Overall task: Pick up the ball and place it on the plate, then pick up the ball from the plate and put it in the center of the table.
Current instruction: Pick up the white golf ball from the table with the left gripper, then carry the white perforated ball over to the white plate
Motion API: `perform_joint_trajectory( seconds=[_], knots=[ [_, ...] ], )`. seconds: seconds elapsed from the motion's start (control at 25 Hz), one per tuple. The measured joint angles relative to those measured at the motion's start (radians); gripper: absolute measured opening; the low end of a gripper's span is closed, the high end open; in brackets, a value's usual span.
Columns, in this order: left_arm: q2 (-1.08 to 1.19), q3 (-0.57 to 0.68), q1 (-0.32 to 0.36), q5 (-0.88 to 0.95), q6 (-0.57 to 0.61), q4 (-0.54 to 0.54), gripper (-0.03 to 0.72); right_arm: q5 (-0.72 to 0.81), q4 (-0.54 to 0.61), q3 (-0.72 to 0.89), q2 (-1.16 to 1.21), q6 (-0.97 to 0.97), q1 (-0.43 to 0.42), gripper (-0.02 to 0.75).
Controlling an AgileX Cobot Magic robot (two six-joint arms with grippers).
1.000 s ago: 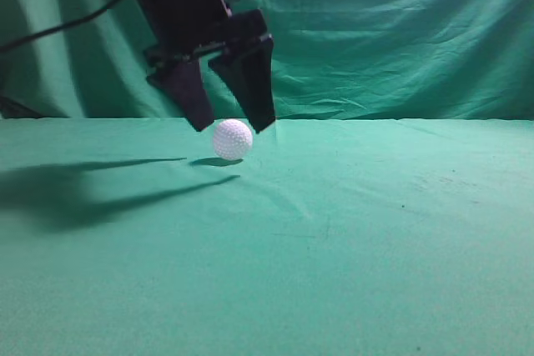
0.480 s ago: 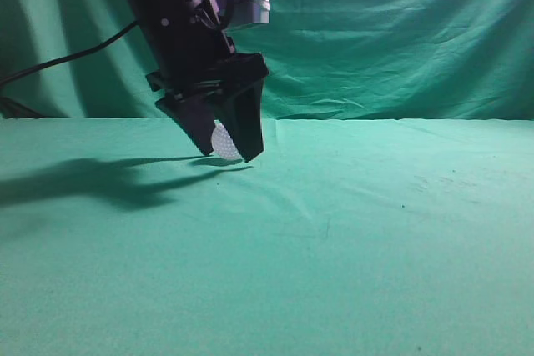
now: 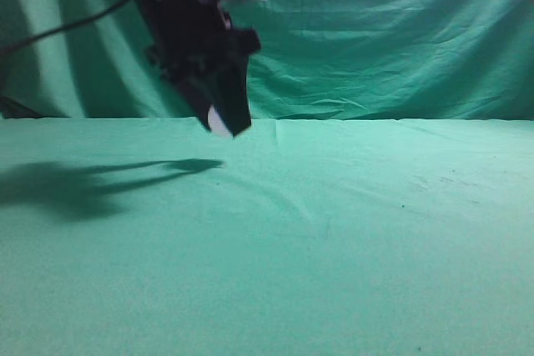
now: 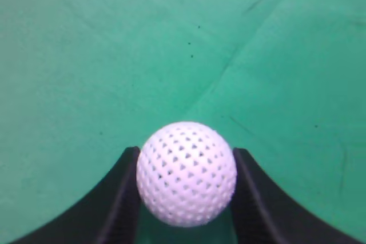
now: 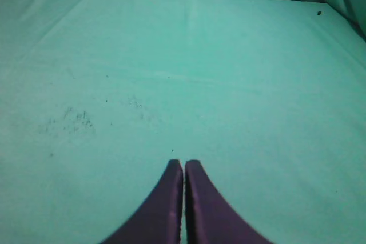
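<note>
Nearest to us in the exterior view the green worktop [image 3: 334, 239] lies bare, with only an arm's shadow stretching toward 9 o'clock. Farther back, at about 11 o'clock, we see our left gripper [image 3: 220, 122] hanging clear of the cloth, blurred, with a white sliver of the ball [image 3: 219, 122] showing at its tips. Our left wrist view settles it: the ball [image 4: 186, 173] sits between the two black fingers [image 4: 117, 198], which touch it on both sides, so we have it clamped, with the worktop [image 4: 114, 55] below and apart from it. Our right gripper [image 5: 183, 198] hovers over bare cloth with its fingers pressed together on nothing.

We see no plate in any view, so we cannot tell where the carry must end.

We judge the main risk to be the hold itself. The fingers meet the ball at its widest line on a hard, round, dimpled surface; a quick swing or a jolt could let it squirt out. Dropped on this flat cloth, it would likely roll well away. A release from too high over the plate could bounce it off.
</note>
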Motion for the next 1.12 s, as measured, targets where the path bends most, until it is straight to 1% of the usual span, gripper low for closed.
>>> perform_joint_trajectory(
  seconds=[0.24,0.28,0.36,0.52,0.72,0.96,1.12],
  knots=[
    [-0.140,0.000,0.000,0.079,-0.003,0.005,0.307,0.000,0.000,0.000,0.000,0.000,0.000,0.000],
    [-0.161,0.000,0.000,0.090,-0.019,0.010,0.307,0.000,0.000,0.000,0.000,0.000,0.000,0.000],
    [-0.197,0.000,0.000,0.112,-0.086,0.048,0.307,0.000,0.000,0.000,0.000,0.000,0.000,0.000],
    [-0.280,0.000,0.000,0.135,-0.251,0.180,0.307,0.000,0.000,0.000,0.000,0.000,0.000,0.000],
    [-0.410,0.027,0.000,0.203,-0.365,0.332,0.307,0.000,0.000,0.000,0.000,0.000,0.000,0.000],
    [-0.582,0.168,0.000,0.211,-0.479,0.484,0.307,0.000,0.000,0.000,0.000,0.000,0.000,0.000],
    [-0.698,0.284,0.000,0.214,-0.587,0.614,0.307,0.000,0.000,0.000,0.000,0.000,0.000,0.000]
  ],
)
